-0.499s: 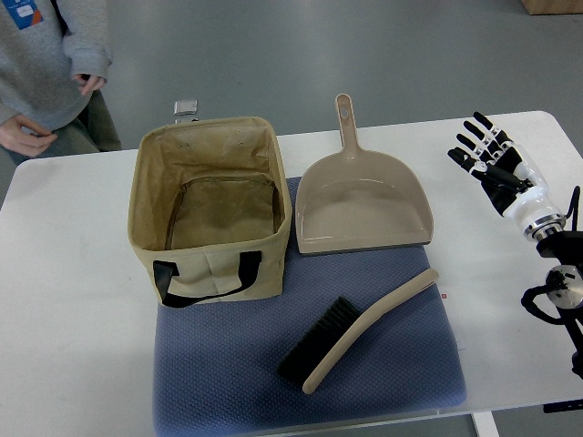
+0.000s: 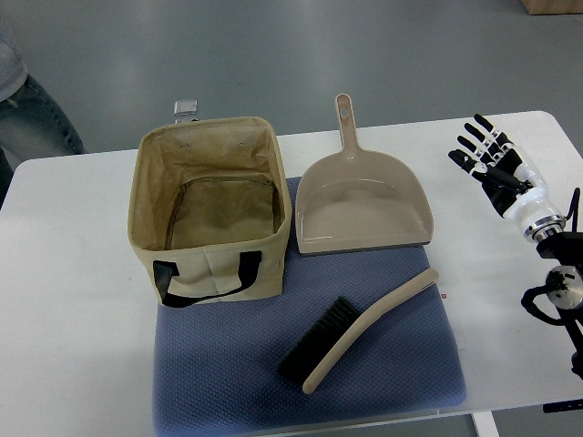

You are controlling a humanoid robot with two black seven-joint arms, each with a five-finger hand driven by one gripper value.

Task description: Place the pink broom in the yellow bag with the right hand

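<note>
Top view of the bench [image 2: 82, 300] before any grasp. Your right hand [image 2: 496, 166] hangs over the far right part of the bench with its fingers [image 2: 474, 137] spread and holding nothing; the left hand is out of view. The broom [image 2: 360, 330], beige-handled here rather than clearly pink, lies flat on the blue mat [image 2: 228, 382], well apart from your hand, toward the picture's left and nearer the robot's edge of the bench. Note its long axis: it runs diagonally, the dark bristle head [image 2: 319, 339] at the lower left, the handle tip [image 2: 426, 277] at the upper right, so the handle end is the part closest to your fingers. The reach probably goes down and leftward to meet that handle, with the palm turned across the diagonal. The bag [image 2: 209, 214], tan and open-topped, stands on the mat's far left corner, beyond the broom from your hand; the dustpan [image 2: 363, 205] sits between bag and hand, just beside the bag, and is likely to lie under the carry path.
</note>
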